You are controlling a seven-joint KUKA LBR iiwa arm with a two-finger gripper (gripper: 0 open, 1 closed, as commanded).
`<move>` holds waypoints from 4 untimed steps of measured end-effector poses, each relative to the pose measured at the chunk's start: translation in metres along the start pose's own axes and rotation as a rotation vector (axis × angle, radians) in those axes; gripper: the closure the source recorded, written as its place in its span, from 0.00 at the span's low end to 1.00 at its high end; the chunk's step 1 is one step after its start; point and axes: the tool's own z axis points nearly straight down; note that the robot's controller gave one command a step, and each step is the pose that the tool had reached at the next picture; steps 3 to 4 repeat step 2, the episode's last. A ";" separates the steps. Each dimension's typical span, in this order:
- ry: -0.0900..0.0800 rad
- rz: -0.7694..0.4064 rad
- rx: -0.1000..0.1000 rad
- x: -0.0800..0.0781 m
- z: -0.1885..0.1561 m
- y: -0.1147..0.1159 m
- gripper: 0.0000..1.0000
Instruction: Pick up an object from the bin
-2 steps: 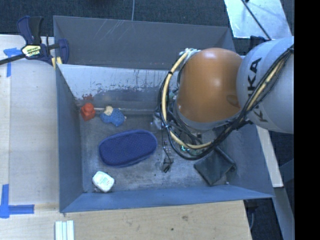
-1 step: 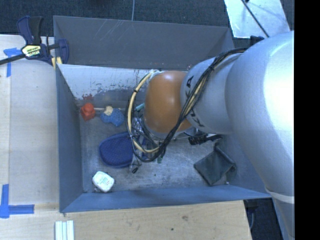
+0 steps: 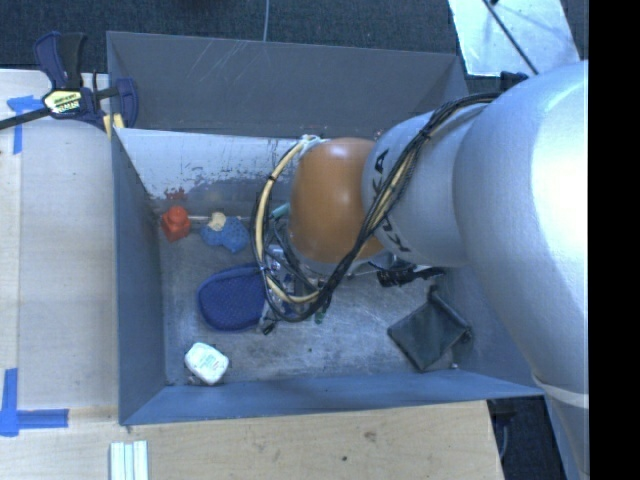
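My gripper [image 3: 273, 311] is low in the middle of the bin, mostly hidden under the arm's orange cover and its cables. Its tip sits at the right edge of a dark blue oval pouch [image 3: 228, 300] that lies flat on the bin floor. Whether it touches the pouch I cannot tell. A small light blue toy [image 3: 231, 234] with a pale yellow piece lies just behind the pouch, towards the back wall.
A small orange thing [image 3: 176, 222] stands at the back left. A white, rounded thing [image 3: 207, 362] lies in the front left corner. A dark grey folded piece [image 3: 430, 331] rests at the front right, beside the arm.
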 end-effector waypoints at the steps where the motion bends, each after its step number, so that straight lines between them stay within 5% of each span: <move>1: -0.002 0.037 0.000 -0.005 -0.117 0.010 1.00; 2: -0.002 -0.243 0.000 -0.035 -0.203 0.028 1.00; 4: -0.002 -0.243 0.000 -0.035 -0.203 0.028 1.00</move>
